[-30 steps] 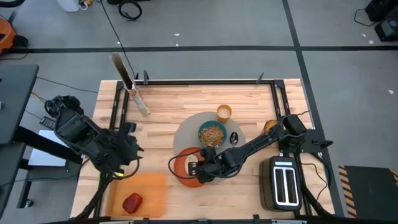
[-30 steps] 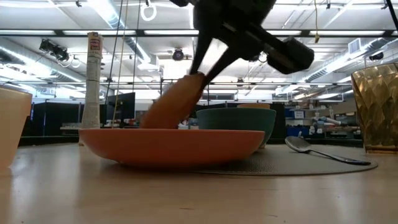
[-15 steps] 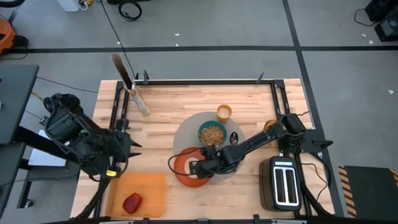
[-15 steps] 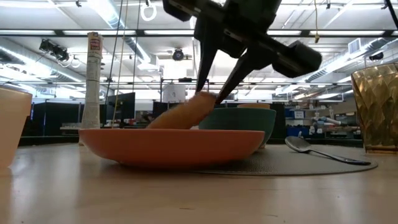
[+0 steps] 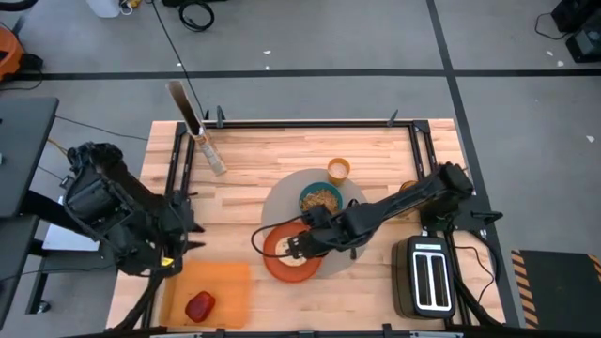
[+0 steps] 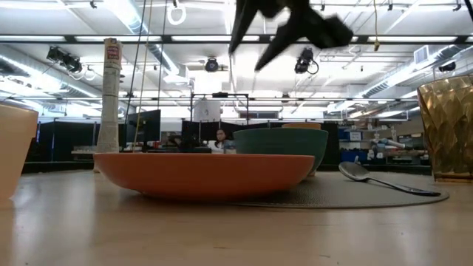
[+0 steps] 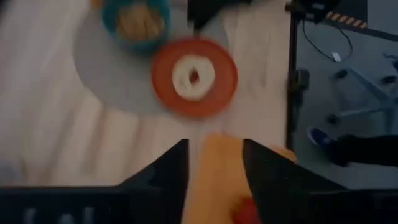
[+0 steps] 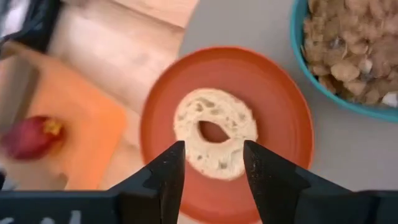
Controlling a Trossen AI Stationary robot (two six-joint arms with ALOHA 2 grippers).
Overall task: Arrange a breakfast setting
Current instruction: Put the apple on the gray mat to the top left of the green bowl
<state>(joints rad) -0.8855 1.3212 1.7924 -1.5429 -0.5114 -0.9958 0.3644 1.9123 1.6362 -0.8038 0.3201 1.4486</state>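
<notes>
Setting mostly built. Mat [image 5: 310,202] at tabletop centre; bowl [image 5: 321,198], filled with cereal, on it; cup [image 5: 338,169] at the mat's far edge; spoon [image 6: 373,177] on the mat right of the bowl. Plate [image 5: 290,252] overlaps the mat's near-left edge, with the toast [image 8: 215,132] flat at its middle

Left to do, judging by layout: apple [image 5: 199,305], on the orange board [image 5: 230,282] at the near-left corner

Toast is ring-shaped, hole up, no real long axis. Spoon's long axis runs near to far, bowl end far

Right gripper [image 8: 213,163] above the plate, fingers apart, holding nothing. Left gripper [image 7: 214,162] high above the orange board's far edge, fingers apart, empty
</notes>
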